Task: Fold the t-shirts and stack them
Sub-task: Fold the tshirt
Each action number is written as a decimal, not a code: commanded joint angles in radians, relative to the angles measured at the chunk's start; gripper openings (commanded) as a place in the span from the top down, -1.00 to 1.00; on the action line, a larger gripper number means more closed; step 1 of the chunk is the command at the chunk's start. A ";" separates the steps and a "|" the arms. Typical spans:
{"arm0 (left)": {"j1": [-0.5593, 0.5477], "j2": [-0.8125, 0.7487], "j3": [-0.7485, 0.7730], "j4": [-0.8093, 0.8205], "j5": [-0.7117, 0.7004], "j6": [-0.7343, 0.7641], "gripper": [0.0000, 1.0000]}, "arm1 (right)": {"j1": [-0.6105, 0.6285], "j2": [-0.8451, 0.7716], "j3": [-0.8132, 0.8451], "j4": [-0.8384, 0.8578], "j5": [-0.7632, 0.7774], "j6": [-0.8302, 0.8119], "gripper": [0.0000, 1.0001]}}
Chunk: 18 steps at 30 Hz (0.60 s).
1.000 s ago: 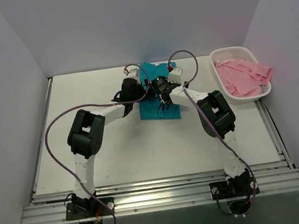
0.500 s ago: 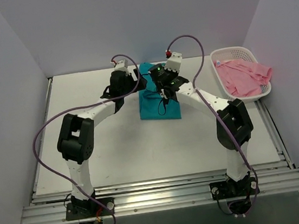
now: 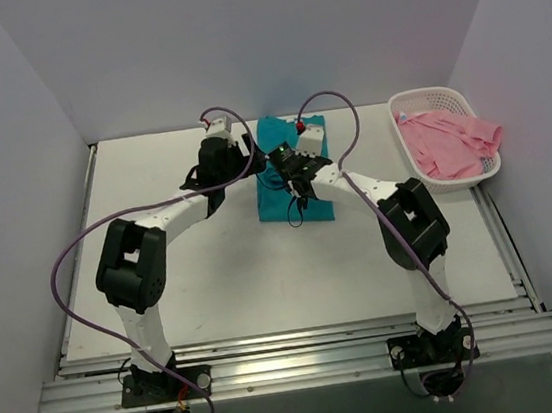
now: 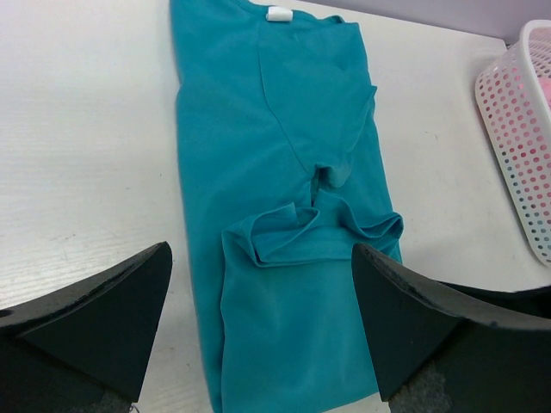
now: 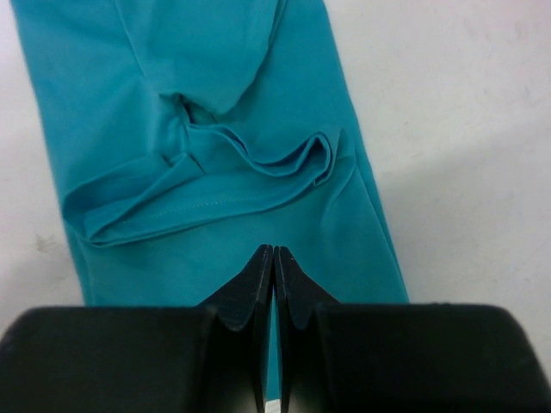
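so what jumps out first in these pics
The teal shirt, part-folded into a long strip at the far middle of the table, with the left gripper open and the right gripper shut above it. Then the pink shirt, heaped in the basket at the far right.

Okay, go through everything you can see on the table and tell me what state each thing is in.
teal t-shirt: flat on the table, folded lengthwise into a narrow strip, cloth bunched midway.
pink t-shirt: unfolded, heaped in the basket, part hanging over the edge.
basket: upright, holding the pink t-shirt.
left gripper: open, above the teal t-shirt.
right gripper: shut, over the teal t-shirt.
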 commanded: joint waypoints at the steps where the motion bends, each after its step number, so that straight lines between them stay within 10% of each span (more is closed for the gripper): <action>1: 0.000 -0.057 -0.006 0.022 -0.010 0.007 -0.88 | -0.012 0.058 0.001 -0.053 0.008 0.042 1.00; 18: 0.013 -0.084 -0.051 0.038 -0.009 0.025 -0.88 | -0.090 0.205 0.056 -0.027 -0.023 0.045 1.00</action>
